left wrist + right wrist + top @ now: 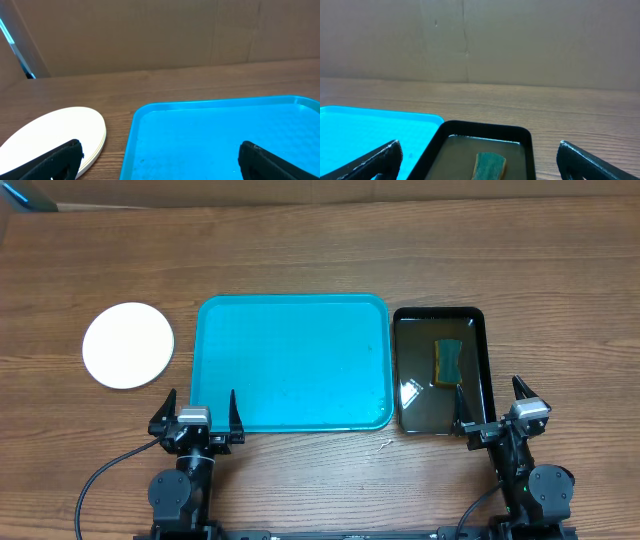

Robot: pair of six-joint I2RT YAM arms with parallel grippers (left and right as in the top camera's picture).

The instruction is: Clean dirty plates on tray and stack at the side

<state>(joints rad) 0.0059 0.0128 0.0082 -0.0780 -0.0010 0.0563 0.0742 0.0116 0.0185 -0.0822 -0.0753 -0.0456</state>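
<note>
Wooden table [300,250] below me: I see the plates [128,345] stacked, top one clean white, just left of the turquoise tray [290,365]; left gripper [201,398] and right gripper [487,390] gape apart, holding nothing.

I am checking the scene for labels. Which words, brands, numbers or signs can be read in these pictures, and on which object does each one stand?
None: no view shows any text that can be read.
The turquoise tray, the plates, the black tray, the sponge and the table carry no visible print.
</note>
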